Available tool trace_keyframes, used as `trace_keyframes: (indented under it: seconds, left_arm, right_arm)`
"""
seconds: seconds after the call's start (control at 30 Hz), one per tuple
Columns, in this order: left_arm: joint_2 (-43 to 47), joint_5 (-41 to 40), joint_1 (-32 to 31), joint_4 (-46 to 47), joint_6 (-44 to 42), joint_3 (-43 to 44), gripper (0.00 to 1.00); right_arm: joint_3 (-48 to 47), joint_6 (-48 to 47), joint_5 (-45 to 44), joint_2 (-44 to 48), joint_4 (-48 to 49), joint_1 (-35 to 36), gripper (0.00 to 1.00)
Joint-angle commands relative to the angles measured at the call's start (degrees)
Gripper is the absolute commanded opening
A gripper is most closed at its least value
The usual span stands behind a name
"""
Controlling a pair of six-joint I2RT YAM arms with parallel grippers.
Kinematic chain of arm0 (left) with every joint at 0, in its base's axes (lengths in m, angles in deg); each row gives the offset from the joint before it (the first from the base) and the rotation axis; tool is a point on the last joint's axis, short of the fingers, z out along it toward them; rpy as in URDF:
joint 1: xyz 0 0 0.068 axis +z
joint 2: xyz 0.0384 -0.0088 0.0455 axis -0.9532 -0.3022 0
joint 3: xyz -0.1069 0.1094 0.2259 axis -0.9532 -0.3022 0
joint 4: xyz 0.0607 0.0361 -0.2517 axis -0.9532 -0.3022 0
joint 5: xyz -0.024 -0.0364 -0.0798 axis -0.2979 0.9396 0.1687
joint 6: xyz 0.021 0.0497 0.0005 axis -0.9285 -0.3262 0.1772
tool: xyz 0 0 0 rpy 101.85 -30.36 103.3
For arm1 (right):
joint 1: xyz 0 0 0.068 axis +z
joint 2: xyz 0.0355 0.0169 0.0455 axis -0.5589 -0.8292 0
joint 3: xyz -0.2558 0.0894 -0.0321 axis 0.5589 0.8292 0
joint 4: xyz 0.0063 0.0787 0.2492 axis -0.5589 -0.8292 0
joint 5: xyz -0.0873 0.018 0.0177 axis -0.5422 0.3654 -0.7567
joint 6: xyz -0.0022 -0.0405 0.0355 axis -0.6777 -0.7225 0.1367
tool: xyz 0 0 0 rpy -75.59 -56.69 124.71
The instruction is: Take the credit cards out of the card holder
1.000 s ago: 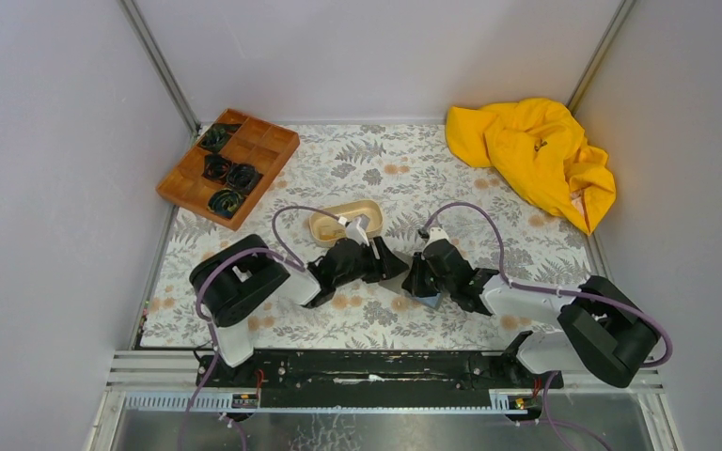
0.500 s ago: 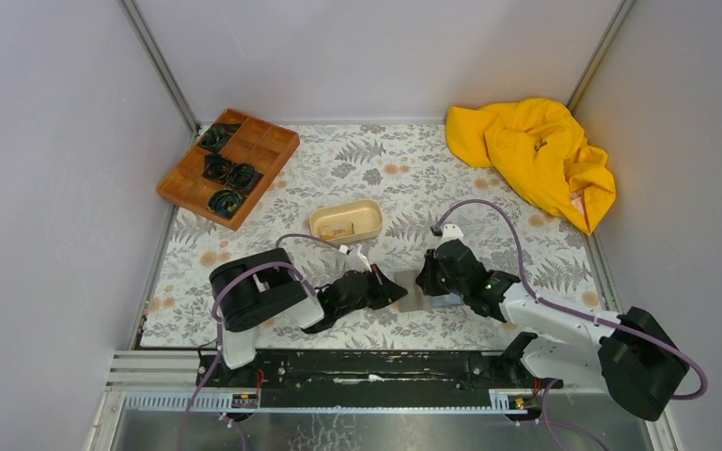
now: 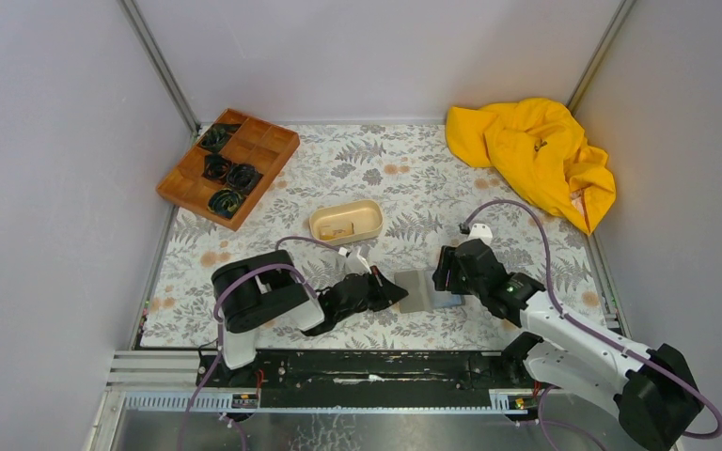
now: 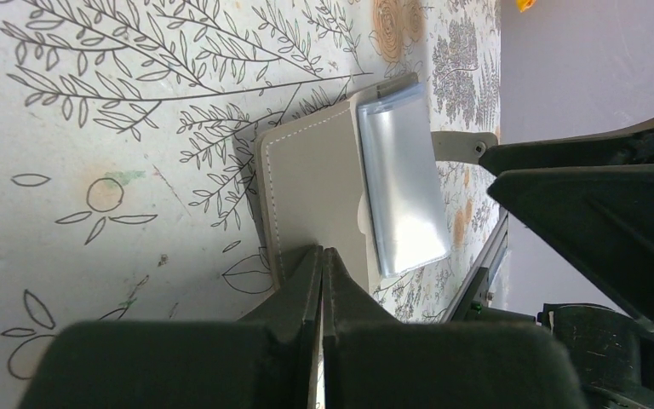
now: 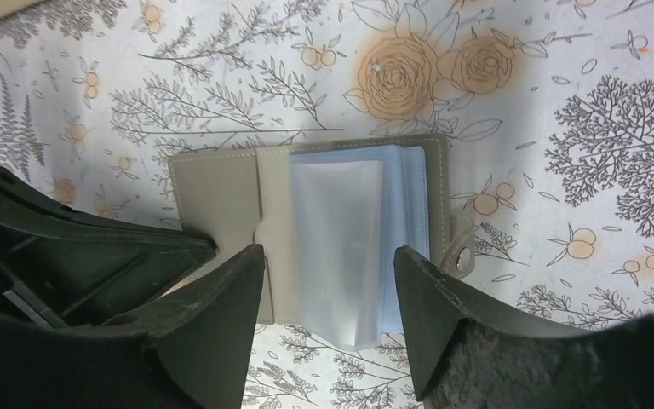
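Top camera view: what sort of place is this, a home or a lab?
Probably a robot test cell, not a home: plain grey walls box in a floral-covered table, two arms are bolted to a metal rail, and the left gripper presses down on an open grey bifold card holder.

You have a brown compartment tray (image 3: 265, 155) at upper left, a beige oval tray (image 3: 365, 220) mid-frame, and a yellow cloth (image 3: 536, 155) at upper right.

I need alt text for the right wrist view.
An open grey bifold card holder lies flat on a floral tablecloth, clear plastic sleeves showing. The open black right pincer hovers above it; the black left pincer presses down on its grey flap.
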Motion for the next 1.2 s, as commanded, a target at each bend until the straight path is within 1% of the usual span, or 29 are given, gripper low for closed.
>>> trace_keyframes:
  seconds: [0.0, 0.1, 0.27, 0.5, 0.7, 0.83, 0.93, 1.03, 1.17]
  left_arm:
    - [-1.0, -1.2, -1.1, -5.0, -0.9, -1.7, 0.0]
    - [-0.6, -1.4, -1.7, -5.0, -0.7, -1.9, 0.0]
    - [0.0, -1.7, -2.3, -5.6, -0.7, -1.6, 0.0]
    - [0.2, -1.7, -2.7, -5.7, -0.7, -1.5, 0.0]
    - [0.9, -2.1, -2.8, -5.8, -0.5, -2.2, 0.0]
    - [1.1, -2.0, -2.7, -5.7, -0.7, -2.4, 0.0]
    - [0.9, -1.8, -2.8, -5.6, -0.8, -2.0, 0.0]
    - [0.5, -1.9, -2.8, -5.2, -0.7, -1.7, 0.0]
    - [0.8, -2.3, -2.9, -5.0, -0.6, -2.2, 0.0]
  right_arm:
    - [1.7, 1.0, 1.4, 0.2, 0.1, -0.4, 0.65]
    - [3.5, 1.1, 2.8, 0.2, 2.2, -0.4, 0.65]
    - [6.0, 0.8, 2.7, -0.9, 4.0, -0.4, 0.6]
    - [7.0, 0.6, 3.6, -3.7, 6.3, -0.4, 0.6]
    - [7.0, 2.4, -0.2, -1.9, 4.7, -0.4, 0.61]
    - [7.3, 1.4, 2.9, -3.1, 6.2, -0.4, 0.6]
    - [6.9, -0.3, 9.2, -4.4, 8.5, -0.4, 0.59]
    - [7.5, 0.8, 14.7, -4.5, 13.1, 0.1, 0.58]
    - [7.3, 1.3, 16.5, -4.0, 14.8, 0.5, 0.58]
